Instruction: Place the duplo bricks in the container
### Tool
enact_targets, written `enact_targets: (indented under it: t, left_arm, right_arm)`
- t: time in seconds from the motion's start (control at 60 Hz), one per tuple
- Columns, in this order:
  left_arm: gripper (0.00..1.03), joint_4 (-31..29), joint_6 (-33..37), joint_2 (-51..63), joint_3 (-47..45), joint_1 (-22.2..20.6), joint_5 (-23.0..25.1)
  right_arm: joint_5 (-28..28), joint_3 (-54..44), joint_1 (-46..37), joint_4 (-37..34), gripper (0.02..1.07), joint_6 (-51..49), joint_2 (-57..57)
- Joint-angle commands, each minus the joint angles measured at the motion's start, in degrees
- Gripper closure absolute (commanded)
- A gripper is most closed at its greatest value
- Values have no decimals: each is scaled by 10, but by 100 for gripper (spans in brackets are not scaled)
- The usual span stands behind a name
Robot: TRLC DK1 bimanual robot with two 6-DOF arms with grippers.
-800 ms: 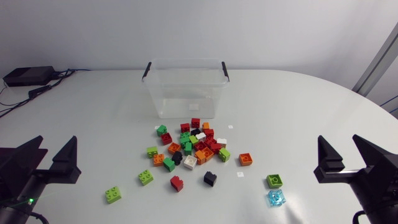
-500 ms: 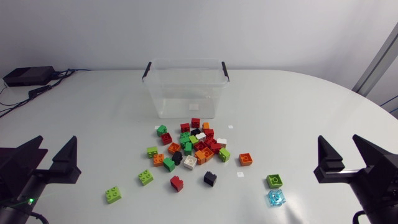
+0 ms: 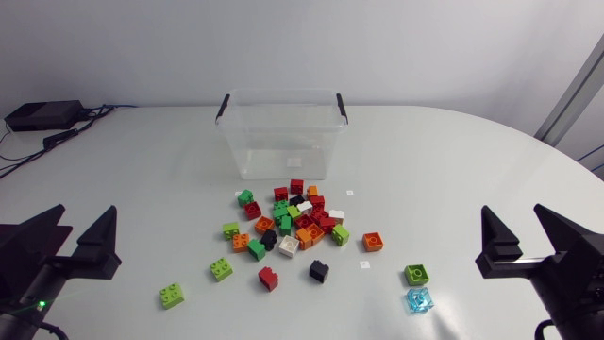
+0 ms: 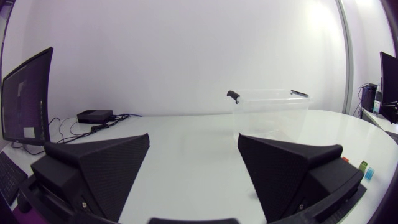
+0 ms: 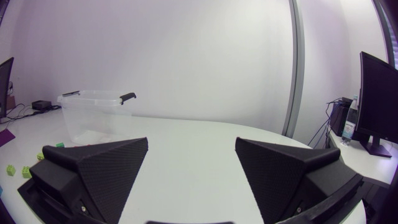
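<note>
- While both arms sit well in front of it in the head view, the clear rectangular plastic container with black end handles (image 3: 247,156) stands mouth up with nothing visible inside. Its long axis runs side to side, with a handle at each short end.
- Head view: a heap of small coloured hard-plastic duplo bricks (image 3: 293,222) lies just in front of the container. Strays lie further out, including a lime green brick (image 3: 172,296) and a translucent blue brick (image 3: 419,300).
- Head view: the left gripper (image 3: 87,213) and right gripper (image 3: 514,212) flank the heap, far from the container. Both have fingers spread and hold nothing.
- Handling, judged: the bricks are light, stiff and smooth-sided, so a bit slippery. Pinch across two flat opposite walls, not over the studs. They are squarish with no real long axis. The strays lie mixed, some studs up, others hollow side up or tipped on their side; tilt inside the heap is unclear.
- Left wrist view: left gripper (image 4: 194,138) fingers are apart and empty, container (image 4: 270,115) ahead.
- Right wrist view: right gripper (image 5: 191,141) fingers are apart and empty, container (image 5: 93,118) ahead, green bricks (image 5: 11,169) in front of it.
</note>
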Motion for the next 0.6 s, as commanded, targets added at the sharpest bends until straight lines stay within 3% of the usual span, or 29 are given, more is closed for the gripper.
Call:
enact_targets:
  t: [0.0, 0.35, 0.583]
  left_arm:
    - [4, -10, -1, 22, 50, -12, 5]
    - [5, -96, -12, 231, 198, -31, 4]
    - [5, -280, 1, 400, 329, -91, 4]
  right_arm:
    - [-3, -13, 2, -2, 6, 12, -4]
    - [-2, -9, 4, 8, 6, 12, -5]
    - [7, 3, 20, 8, 6, 13, -3]
